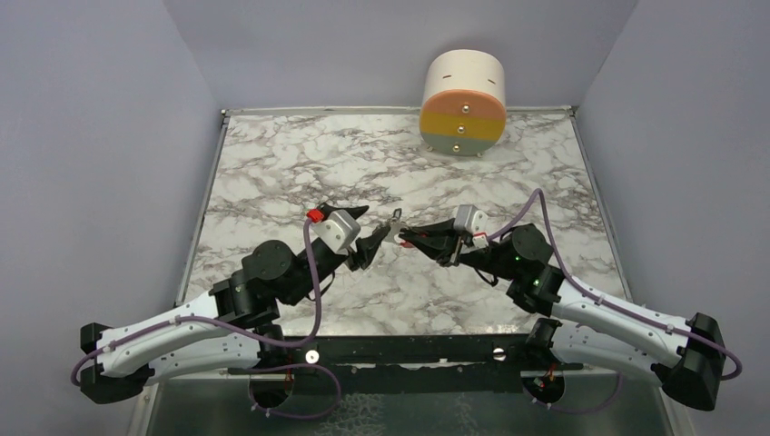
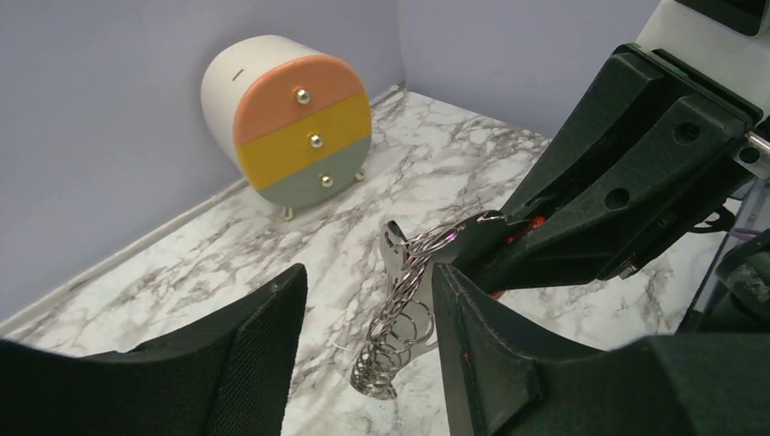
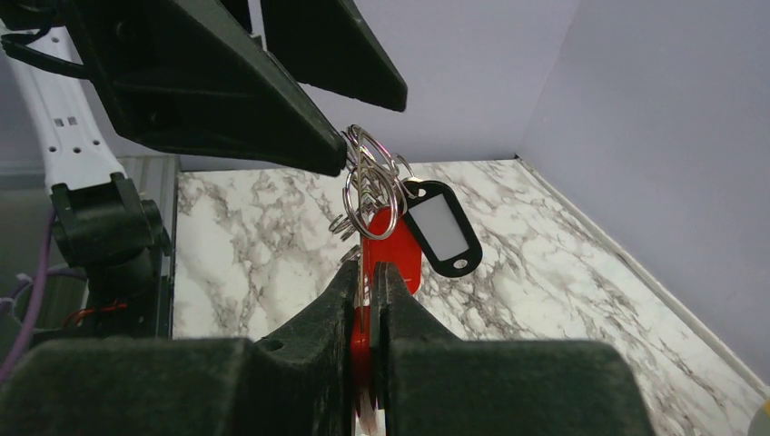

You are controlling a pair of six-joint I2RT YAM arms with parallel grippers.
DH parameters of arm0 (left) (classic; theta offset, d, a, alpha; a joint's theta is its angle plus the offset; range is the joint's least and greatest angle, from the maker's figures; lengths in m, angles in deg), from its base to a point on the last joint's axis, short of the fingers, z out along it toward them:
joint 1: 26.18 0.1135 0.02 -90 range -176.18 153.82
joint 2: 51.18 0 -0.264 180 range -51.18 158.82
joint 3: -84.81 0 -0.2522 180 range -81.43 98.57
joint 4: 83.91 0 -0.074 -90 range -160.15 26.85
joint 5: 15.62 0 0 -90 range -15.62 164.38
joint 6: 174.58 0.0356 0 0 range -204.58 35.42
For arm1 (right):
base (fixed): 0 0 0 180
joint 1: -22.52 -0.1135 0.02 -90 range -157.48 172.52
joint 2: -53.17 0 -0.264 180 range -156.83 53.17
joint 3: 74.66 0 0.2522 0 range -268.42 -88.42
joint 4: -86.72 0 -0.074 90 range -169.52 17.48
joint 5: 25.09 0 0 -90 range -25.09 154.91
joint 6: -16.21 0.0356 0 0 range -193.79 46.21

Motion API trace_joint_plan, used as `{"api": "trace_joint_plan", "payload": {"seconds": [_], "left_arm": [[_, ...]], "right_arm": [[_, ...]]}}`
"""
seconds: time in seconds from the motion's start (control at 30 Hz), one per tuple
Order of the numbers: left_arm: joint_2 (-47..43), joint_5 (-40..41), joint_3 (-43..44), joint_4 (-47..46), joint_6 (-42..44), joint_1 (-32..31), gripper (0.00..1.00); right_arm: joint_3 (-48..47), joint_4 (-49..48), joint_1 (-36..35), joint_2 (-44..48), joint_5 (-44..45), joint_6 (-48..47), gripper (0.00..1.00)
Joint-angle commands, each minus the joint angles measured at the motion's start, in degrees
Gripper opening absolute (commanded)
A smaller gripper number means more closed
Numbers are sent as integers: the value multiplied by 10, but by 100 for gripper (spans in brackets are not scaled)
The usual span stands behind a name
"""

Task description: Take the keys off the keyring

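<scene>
My right claw [image 3: 368, 272] is clenched, pads pinching the red handle of a flat metal bottle opener. In the right wrist view the opener runs out of the jaws toward 12 o'clock. At its far end is the keyring [image 3: 368, 182], a loose bunch of silver split rings. The black key tag [image 3: 442, 227], with a white window, hangs off the same bunch at 1 o'clock from my fingertips. It is tilted, just beside a red one and overlapping its edge. Both tags are on the rings, neither is off.

My left claw [image 2: 368, 277] is released, jaws wide apart, gripping nothing. The ring bunch dangles in the gap between the fingers, closer to the one at 3 o'clock in the left wrist view. I cannot tell whether it touches that finger, but the lowest ring hangs clear of the table.

In the top view both claws meet tip to tip over the middle of the marble table [image 1: 300, 163]. The left comes in from 8 o'clock, the right from 4 o'clock, with the rings between them.

Further out, a small round drawer box [image 1: 463, 100] has orange, yellow and grey-green fronts with brass knobs. It sits at about 12 to 1 o'clock at the table's far edge by the wall, well apart from both claws.
</scene>
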State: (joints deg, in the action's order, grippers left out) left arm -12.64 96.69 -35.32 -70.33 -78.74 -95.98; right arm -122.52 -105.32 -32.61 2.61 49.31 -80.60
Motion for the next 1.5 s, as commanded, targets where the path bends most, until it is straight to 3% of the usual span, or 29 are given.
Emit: {"api": "trace_joint_plan", "payload": {"seconds": [0.0,0.07,0.13,0.2,0.33,0.37,0.7,0.97,1.33,1.47], "left_arm": [[5,-13,-2,-30,-26,2,61],[-3,-10,-7,-39,-25,2,67],[-11,-12,-11,-43,-23,3,67],[-13,-13,-14,-44,-22,3,61],[-14,-23,-16,-43,-17,2,38],[-13,-26,-16,-44,-18,2,36],[-27,-46,-20,-26,-25,3,55],[-76,-85,-42,-18,-39,2,44],[-51,-144,-45,-43,-44,2,47],[-47,-162,-46,-42,-39,3,34]], "right_arm": [[-11,-33,-4,8,-43,10,2],[-11,-34,-3,8,-48,13,2],[-11,-35,-3,9,-49,15,2],[-11,-35,-3,8,-48,15,2],[-15,-36,-3,1,-49,16,2],[-14,-37,-3,-1,-51,17,2],[-15,-57,-3,-9,-76,5,2],[-13,-95,-3,-17,-102,18,2],[-25,-132,-4,-49,-148,35,2],[-26,-135,-3,-46,-146,35,2]]}}
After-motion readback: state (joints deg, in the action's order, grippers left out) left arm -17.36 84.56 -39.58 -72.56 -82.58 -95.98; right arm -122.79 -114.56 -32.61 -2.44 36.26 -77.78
